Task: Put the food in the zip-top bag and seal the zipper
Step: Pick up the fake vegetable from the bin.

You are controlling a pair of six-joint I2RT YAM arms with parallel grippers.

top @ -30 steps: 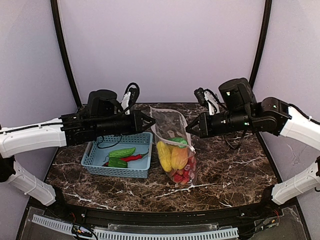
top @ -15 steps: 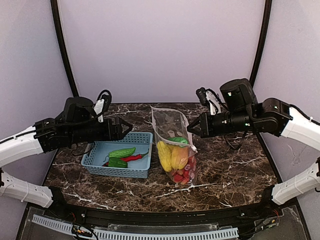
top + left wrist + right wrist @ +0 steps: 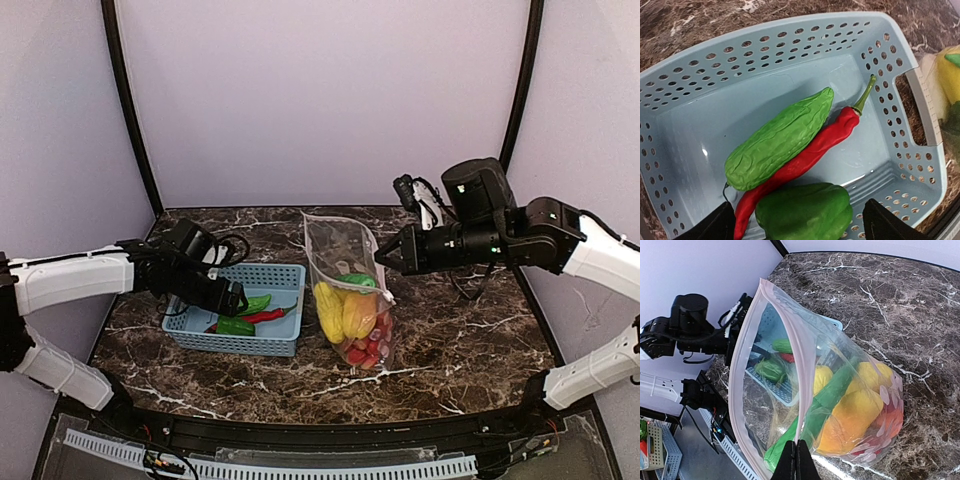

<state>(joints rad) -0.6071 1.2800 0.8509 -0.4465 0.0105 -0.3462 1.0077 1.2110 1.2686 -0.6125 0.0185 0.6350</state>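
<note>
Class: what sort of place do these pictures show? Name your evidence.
Probably a robot test booth, not a kitchen: plain walls enclose a marbled table, where two arms work with toy vegetables and a clear bag.

I saw the zip-top bag upright and open near the table's middle, holding yellow, orange and red food; bitter gourd, chili and green pepper lay to its left.

We see a robotics lab test cell: plain lilac backdrop panels wall in a dark marbled worktop, black poles rise at its far corners, a slotted cable duct lines its near edge, and a left arm and right arm reach over it.
</note>
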